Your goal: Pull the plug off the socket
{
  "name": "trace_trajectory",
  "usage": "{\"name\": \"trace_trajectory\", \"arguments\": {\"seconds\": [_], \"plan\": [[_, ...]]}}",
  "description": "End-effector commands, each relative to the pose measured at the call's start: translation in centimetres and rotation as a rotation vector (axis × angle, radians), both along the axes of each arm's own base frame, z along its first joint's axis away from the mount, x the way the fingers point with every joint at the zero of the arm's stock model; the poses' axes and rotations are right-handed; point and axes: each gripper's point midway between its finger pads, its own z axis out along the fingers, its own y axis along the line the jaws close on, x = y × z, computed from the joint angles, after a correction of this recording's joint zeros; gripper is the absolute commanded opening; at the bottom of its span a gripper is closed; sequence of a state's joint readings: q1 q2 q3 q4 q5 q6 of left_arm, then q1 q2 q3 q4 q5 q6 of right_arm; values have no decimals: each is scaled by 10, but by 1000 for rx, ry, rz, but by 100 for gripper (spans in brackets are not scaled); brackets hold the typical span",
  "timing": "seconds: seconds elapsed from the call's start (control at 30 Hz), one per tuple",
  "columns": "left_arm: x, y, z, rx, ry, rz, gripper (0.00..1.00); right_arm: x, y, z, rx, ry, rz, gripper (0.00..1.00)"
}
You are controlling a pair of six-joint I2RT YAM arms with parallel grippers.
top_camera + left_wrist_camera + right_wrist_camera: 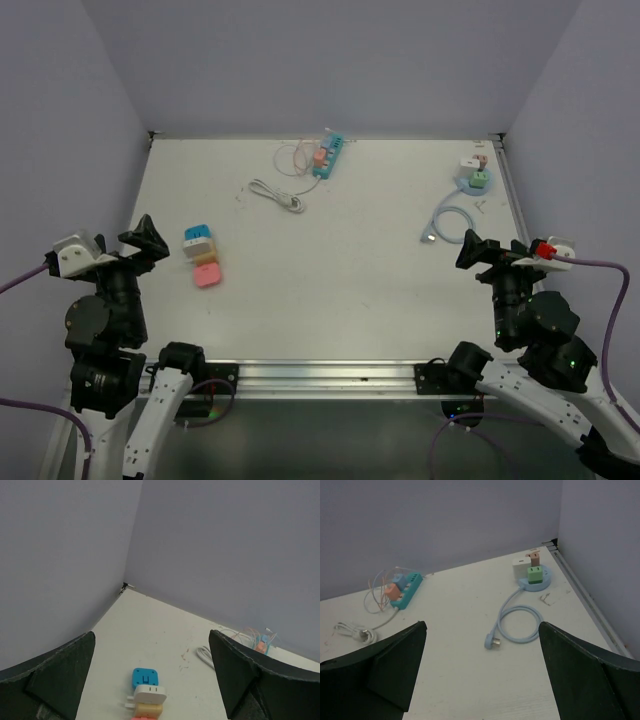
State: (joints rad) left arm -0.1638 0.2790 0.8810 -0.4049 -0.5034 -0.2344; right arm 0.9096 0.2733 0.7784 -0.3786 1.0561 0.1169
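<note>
Currently your white worktop (340,290) carries three socket sets. The left pincer (152,240) and the right pincer (466,250) both stand wide at its side edges, with nothing between their dark fingers.

At the far middle lies a teal power strip (328,156). Its long axis slants from near-left to far-right, with an orange plug (393,591) seated near its near-left end among thin looped wires.

Far right sits a round pale-blue socket (474,183). Your right wrist view separates its upright blocks: a green plug (535,574), a white plug (521,568) and a brown plug (534,558). Its smooth cord (517,625) curls toward you.

Just beside your left pincer, a row of adapters (202,257) runs far to near. The top view shows its pink end, which the left wrist view cuts off below the blue cube (144,678).
</note>
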Motion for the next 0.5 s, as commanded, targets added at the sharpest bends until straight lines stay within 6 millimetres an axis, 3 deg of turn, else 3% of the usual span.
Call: {"name": "trace_trajectory", "arguments": {"seconds": [0.0,0.27,0.47], "plan": [[4,3,2,-23,-16,22,100,2,2,6,13,-17,-3,99],[18,0,-14,-37,32,22,100,5,12,2,7,-3,33,99],[52,-18,-45,-25,193,-49,100,13,35,-2,-42,34,105,99]]}}
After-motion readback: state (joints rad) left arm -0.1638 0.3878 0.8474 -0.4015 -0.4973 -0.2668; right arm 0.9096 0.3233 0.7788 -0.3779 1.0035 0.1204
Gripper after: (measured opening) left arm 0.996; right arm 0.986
